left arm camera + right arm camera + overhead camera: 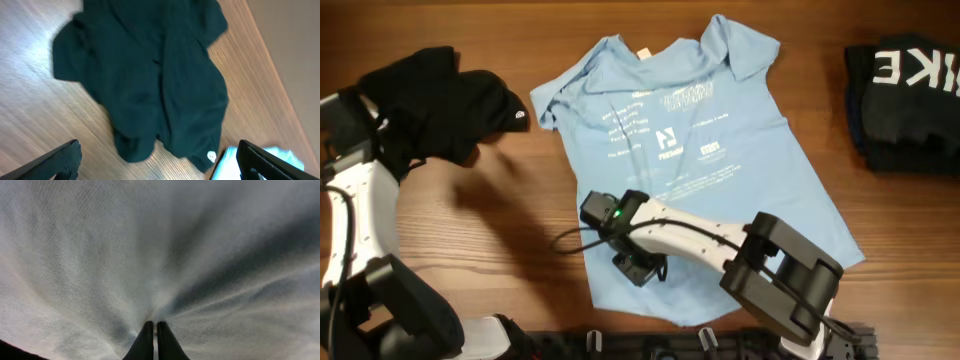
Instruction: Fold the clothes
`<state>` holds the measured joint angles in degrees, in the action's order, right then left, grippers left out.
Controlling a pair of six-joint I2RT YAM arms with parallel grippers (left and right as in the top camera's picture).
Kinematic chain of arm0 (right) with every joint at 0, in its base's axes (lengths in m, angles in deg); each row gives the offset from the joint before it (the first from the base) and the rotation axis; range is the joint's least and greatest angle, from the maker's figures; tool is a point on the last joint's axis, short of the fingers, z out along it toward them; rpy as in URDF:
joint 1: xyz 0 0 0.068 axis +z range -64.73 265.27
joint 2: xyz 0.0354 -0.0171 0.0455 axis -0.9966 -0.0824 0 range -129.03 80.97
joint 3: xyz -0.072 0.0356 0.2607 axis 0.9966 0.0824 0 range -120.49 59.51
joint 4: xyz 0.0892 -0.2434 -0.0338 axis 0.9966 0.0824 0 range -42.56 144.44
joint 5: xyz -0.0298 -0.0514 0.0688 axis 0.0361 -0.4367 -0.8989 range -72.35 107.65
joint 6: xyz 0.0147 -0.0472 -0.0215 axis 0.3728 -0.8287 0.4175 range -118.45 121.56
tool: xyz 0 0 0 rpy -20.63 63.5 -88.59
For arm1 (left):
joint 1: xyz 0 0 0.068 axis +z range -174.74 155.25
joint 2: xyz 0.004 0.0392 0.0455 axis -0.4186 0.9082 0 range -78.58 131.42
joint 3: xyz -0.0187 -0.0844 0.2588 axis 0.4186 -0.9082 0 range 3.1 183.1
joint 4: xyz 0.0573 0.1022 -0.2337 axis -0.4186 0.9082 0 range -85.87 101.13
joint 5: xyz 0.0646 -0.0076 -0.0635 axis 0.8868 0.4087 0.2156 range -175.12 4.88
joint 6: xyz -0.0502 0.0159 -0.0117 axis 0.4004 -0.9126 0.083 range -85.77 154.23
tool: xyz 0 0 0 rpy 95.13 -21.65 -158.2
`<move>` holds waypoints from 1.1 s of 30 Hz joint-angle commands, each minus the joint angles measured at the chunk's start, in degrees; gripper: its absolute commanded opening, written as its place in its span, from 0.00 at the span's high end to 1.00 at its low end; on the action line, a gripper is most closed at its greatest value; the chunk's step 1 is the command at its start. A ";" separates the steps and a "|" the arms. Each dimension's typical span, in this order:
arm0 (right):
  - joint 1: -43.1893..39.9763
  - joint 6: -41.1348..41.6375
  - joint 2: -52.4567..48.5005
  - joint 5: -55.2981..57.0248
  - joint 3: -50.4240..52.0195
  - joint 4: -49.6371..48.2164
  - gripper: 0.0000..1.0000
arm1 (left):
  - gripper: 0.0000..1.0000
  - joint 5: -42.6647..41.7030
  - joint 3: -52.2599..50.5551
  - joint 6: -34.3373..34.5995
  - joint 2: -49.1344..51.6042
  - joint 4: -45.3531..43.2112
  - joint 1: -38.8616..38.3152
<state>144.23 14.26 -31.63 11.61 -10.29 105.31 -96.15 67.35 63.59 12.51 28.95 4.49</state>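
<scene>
While the light blue shirt (710, 160) lies spread across the middle of the wooden table (470, 230), the right gripper (153, 326) pinches its fabric near the lower-left hem, fingers pressed together. Upper left, the left gripper (159, 147) hovers, spread wide, over a crumpled black garment (150, 75).

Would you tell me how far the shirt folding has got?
Done: the light blue shirt lies spread flat, with no fold yet. In hand: the right tool is shut on fabric in its lower part. Left: every fold; the left tool hangs open over a black garment.
</scene>
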 commanded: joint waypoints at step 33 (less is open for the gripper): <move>-32.22 5.31 21.20 0.33 -23.19 11.96 0.40 | 0.06 2.32 1.14 -27.30 24.55 -25.31 -31.01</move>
<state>112.10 20.71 -11.70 11.52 -32.94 117.90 -94.51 68.09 39.96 36.35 4.51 -25.50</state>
